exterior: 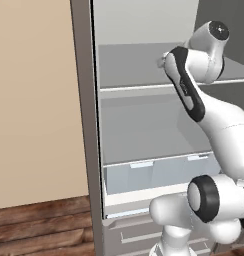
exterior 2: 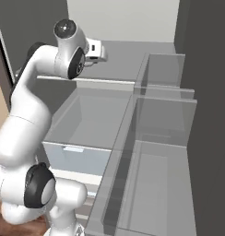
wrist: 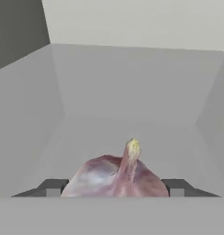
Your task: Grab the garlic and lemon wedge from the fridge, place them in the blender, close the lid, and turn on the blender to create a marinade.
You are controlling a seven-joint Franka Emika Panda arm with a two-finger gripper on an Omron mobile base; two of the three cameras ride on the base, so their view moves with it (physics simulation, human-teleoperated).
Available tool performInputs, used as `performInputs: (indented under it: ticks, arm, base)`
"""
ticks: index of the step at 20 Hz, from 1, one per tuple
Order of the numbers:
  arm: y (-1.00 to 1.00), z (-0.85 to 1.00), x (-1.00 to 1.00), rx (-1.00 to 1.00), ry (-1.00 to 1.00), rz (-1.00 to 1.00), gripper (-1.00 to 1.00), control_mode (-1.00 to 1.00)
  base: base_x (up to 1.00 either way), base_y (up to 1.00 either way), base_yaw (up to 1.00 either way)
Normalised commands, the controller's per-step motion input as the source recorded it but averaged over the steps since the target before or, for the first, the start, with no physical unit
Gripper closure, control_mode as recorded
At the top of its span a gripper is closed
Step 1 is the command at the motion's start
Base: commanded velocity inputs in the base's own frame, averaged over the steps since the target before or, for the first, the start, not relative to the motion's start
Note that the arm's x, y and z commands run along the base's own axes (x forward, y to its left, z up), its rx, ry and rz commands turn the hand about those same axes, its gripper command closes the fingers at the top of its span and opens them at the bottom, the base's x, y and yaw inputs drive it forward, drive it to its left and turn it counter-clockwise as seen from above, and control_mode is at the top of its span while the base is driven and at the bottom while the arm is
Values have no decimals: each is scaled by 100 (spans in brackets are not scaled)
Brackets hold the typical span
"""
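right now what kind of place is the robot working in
Most likely a home kitchen, at an open fridge: pale grey shelves, a translucent bluish drawer and clear door bins. The gripper sits around a garlic bulb on a shelf. Wood flooring shows beside it.
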Motion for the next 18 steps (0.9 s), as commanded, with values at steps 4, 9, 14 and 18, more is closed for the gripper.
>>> performInputs:
  ticks: [4,9,14,18]
  arm:
    - [15,4,-100,9,0,-9,100,-100]
    - [18,2,-100,7,0,-7,100,-100]
    - [10,0,-100,2,2,-1,100,-100]
    - [11,-3,-100,0,6,0,100,-100]
  base:
    - [0,0,0]
    - [0,0,0]
    - [0,0,0]
    - [0,0,0]
